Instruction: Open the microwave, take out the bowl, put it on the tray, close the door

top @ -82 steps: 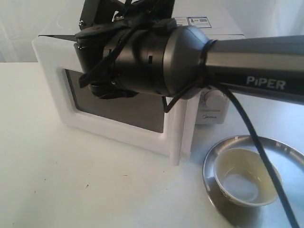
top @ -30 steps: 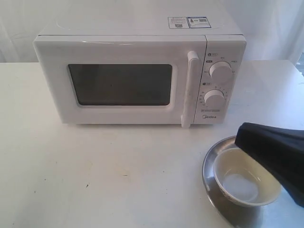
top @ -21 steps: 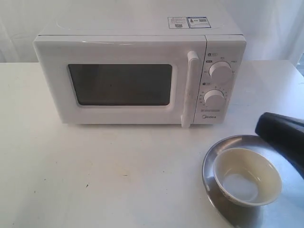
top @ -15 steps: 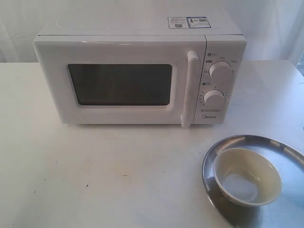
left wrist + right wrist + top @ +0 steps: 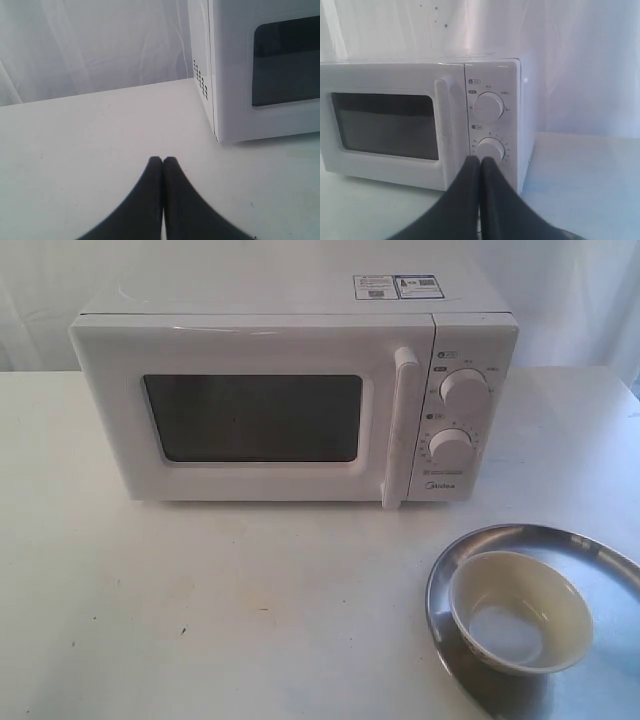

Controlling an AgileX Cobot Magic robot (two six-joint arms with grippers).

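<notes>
Bowl (image 5: 520, 612) sat upright inside the rim of the tray (image 5: 600, 575) on the worktop (image 5: 200, 600), in front of and to the right of the microwave (image 5: 280, 340), whose door (image 5: 250, 480) lay flush and closed. Neither of my arms showed in the exterior view.

My right hand (image 5: 480, 161) was pinched closed on nothing, fingertips meeting. It pointed straight at the microwave's control panel, with the lower dial (image 5: 491, 149) just past the tips. The door's handle (image 5: 445, 120), a bar running top to bottom, stood a little off to the door side.

My left hand (image 5: 163, 161) was likewise closed and empty, well above bare worktop. The microwave's corner farthest from the handle lay ahead of it and off to one side.

By my reckoning all four steps looked done, so no coming move turned on a reach. Had the door needed a last push, the right hand faced it more squarely. How far back either hand hung I could not tell from the wrist views alone. Bowl appeared in neither wrist view, and of the tray only a sliver of rim at the bottom edge of the right one.
</notes>
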